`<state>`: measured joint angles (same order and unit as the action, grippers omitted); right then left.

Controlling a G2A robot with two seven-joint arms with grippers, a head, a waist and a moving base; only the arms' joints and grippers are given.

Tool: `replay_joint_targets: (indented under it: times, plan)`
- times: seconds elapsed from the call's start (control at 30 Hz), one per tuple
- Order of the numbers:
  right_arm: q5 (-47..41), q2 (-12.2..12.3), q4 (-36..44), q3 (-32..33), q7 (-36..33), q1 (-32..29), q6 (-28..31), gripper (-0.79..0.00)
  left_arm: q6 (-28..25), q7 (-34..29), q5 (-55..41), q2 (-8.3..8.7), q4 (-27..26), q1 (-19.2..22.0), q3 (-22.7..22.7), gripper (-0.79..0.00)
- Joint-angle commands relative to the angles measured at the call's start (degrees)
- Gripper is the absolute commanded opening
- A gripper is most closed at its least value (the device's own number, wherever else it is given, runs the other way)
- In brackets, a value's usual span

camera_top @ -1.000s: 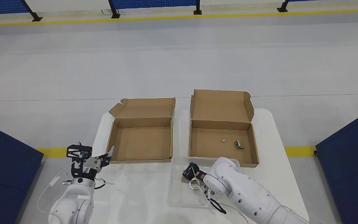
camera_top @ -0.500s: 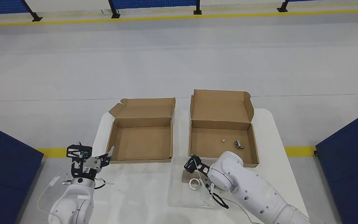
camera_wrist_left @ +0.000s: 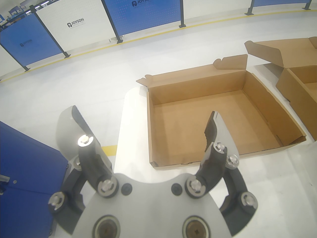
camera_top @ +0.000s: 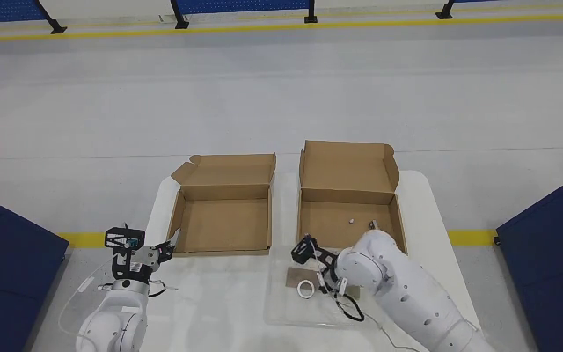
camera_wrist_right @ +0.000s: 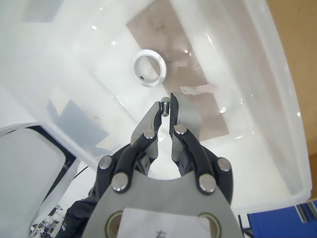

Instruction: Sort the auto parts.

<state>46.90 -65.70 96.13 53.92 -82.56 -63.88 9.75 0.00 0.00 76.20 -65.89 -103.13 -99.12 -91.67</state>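
My right gripper (camera_wrist_right: 165, 107) is shut on a small silver bolt (camera_wrist_right: 164, 106) and hangs above the clear plastic tray (camera_wrist_right: 279, 80). A silver metal ring (camera_wrist_right: 148, 68) lies on the tray floor next to a brown patch. From above, the right gripper (camera_top: 307, 252) sits over the tray's far edge, near the right cardboard box (camera_top: 352, 231), and the ring (camera_top: 306, 289) lies just to the near side of it. The left cardboard box (camera_wrist_left: 218, 122) is empty. My left gripper (camera_wrist_left: 146, 125) stands open at the table's left edge with nothing between its fingers.
The right box holds a small pale part (camera_top: 351, 221) on its floor. Both boxes have their lids folded back. The clear tray (camera_top: 280, 308) takes up the table's near middle. Bare tabletop (camera_top: 220, 290) lies between the left arm and the tray.
The right gripper has risen from the tray with the bolt and shifted toward the right box. The ring stays in the tray. The left arm has kept still.
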Motion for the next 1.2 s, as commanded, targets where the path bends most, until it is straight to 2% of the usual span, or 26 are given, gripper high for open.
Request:
replay_joint_targets:
  times: [0.0,0.23,0.67,0.73,0.87,1.17]
  plan:
    - [-4.94,0.62,0.13,3.45,-0.25,-0.84,1.90,-0.785,0.00,0.00,0.00,0.00,0.00,0.00,0.00,0.000]
    - [-18.73,2.05,-1.26,10.17,-2.82,-2.47,6.45,-0.785,0.00,0.00,0.00,0.00,0.00,0.00,0.00,0.000]
    - [-20.09,2.11,-2.03,10.55,-1.42,-2.80,5.78,-0.785,0.00,0.00,0.00,0.00,0.00,0.00,0.00,0.000]
    - [-26.21,2.20,-3.70,12.08,-1.24,-2.68,5.30,-0.785,0.00,0.00,0.00,0.00,0.00,0.00,0.00,0.000]
    - [-39.74,2.75,-7.86,15.35,-5.44,-1.50,6.53,-0.785,0.00,0.00,0.00,0.00,0.00,0.00,0.00,0.000]
    - [-61.30,5.50,-13.54,11.53,-5.44,0.57,6.53,-0.785,0.00,0.00,0.00,0.00,0.00,0.00,0.00,0.000]
